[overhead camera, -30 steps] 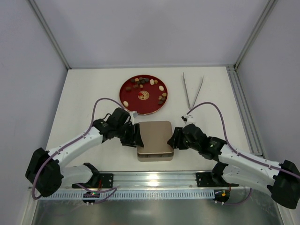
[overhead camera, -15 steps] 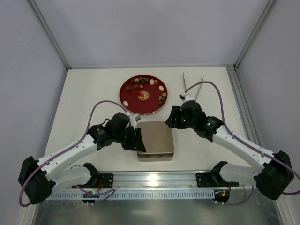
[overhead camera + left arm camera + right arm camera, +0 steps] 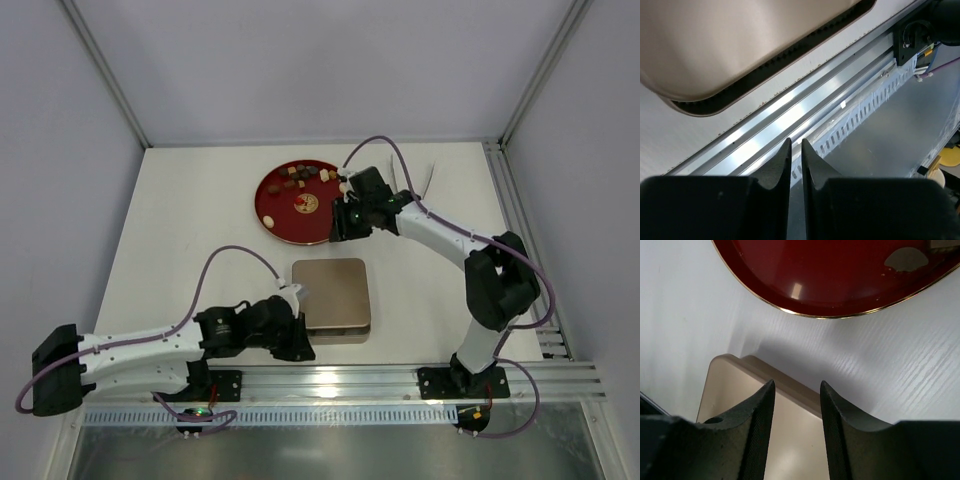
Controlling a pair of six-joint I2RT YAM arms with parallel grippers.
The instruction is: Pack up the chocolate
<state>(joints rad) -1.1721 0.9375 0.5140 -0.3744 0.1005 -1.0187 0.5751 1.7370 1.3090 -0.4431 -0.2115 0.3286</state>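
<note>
1. Just beyond the closed gold tin (image 3: 331, 298), on the far side from the arm bases, a red plate (image 3: 275, 215) is seen on the bench (image 3: 190, 215), and the chocolates (image 3: 308, 173) are spread loose over it; none can be seen inside the tin, whose lid sits on.
2. The right gripper (image 3: 796, 390) is held over the plate's edge nearest the tin, its jaws spread with nothing between them.
3. The left gripper (image 3: 795, 150) lies low at the tin's near left corner, its jaws pressed almost together on nothing; only a thin slit is left.
4. A pair of metal tweezers (image 3: 425, 185) lies on the bench, beyond the tin and to the plate's right.
5. A lidded tin beside a loaded plate fits either a box not opened or one shut again, so the stage is left unsettled.
6. Whichever holds, any chocolate is best taken singly, with the jaws centred over one piece well apart from its neighbours, and closed gently so it is not crushed or flicked off the glossy plate.
</note>
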